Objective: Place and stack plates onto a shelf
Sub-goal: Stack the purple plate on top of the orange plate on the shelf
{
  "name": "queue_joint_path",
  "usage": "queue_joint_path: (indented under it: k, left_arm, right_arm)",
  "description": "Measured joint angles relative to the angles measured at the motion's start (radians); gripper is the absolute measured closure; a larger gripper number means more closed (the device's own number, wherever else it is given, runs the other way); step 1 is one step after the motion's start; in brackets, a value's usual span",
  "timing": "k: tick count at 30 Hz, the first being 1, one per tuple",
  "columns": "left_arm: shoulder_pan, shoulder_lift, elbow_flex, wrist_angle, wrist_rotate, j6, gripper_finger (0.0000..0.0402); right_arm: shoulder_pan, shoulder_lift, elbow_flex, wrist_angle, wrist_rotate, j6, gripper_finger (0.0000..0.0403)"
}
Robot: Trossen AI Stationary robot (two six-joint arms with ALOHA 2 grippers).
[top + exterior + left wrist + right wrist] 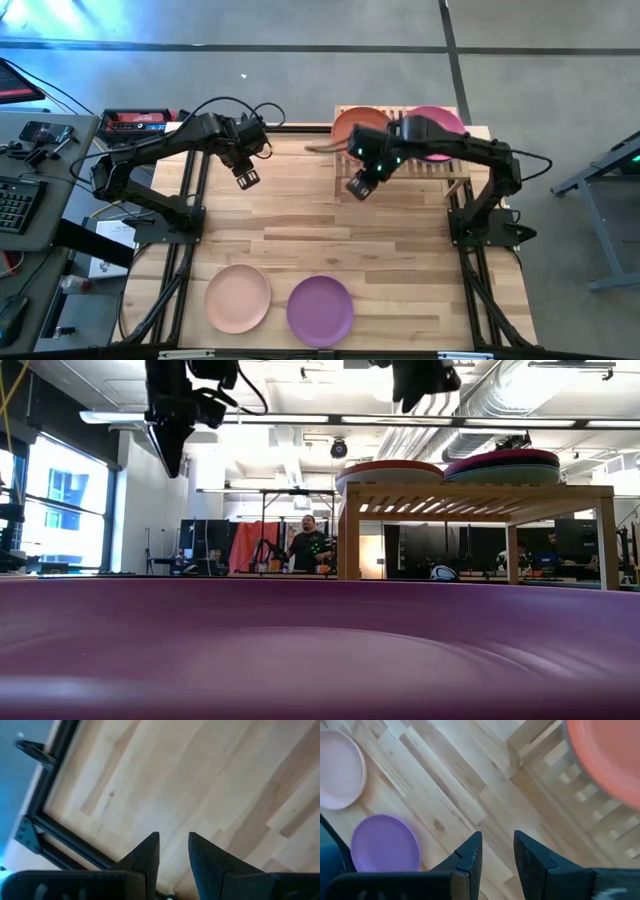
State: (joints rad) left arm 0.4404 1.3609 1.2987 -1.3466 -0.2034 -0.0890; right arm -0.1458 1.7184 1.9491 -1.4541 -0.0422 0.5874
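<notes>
Two plate stacks sit on the bamboo shelf (425, 172) at the far edge of the table (330, 235): an orange-red plate (352, 124) tops the left stack, a magenta plate (440, 124) tops the right one. In the low view the right stack shows a few coloured layers under the magenta; exact count not readable.

Two plates lie flat on the tabletop near the front edge, just beside each other, not touching: peach plate (238, 298) on the left, purple plate (320, 310) on the right. The purple one fills the bottom of the low view.

Left gripper (247, 178) hangs over bare wood on the far-left part of the table, well apart from every plate. Its fingers (145, 857) stand slightly parted with a narrow gap, nothing between them.

Right gripper (359, 187) hovers at the shelf's front-left corner, above the table, below the orange-red plate's edge in the high view. Its fingers (470, 857) are also slightly apart, empty. Its wrist view looks down on both loose plates, the shelf slats and the orange-red rim.
</notes>
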Motion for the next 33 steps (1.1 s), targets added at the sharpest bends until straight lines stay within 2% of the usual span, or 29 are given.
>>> queue_joint_path:
  k: [7,16,25,33]
  left_arm:
    - [-0.020,0.000,-0.004,-0.071,0.114,-0.015,0.0309]
    - [-0.113,-0.006,-0.114,-0.128,0.120,-0.057,0.0309]
    - [-0.231,-0.020,-0.240,-0.125,0.120,-0.149,0.0309]
    - [-0.355,-0.061,-0.283,-0.114,0.119,-0.228,0.0309]
  right_arm:
    - [0.142,0.000,0.000,0.009,0.123,0.300,0.0313]
    - [0.317,0.004,0.000,0.011,0.251,0.590,0.0309]
    - [0.475,0.081,0.000,0.018,0.252,0.809,0.0271]
    - [0.571,0.184,0.000,0.035,0.243,1.024,0.0268]
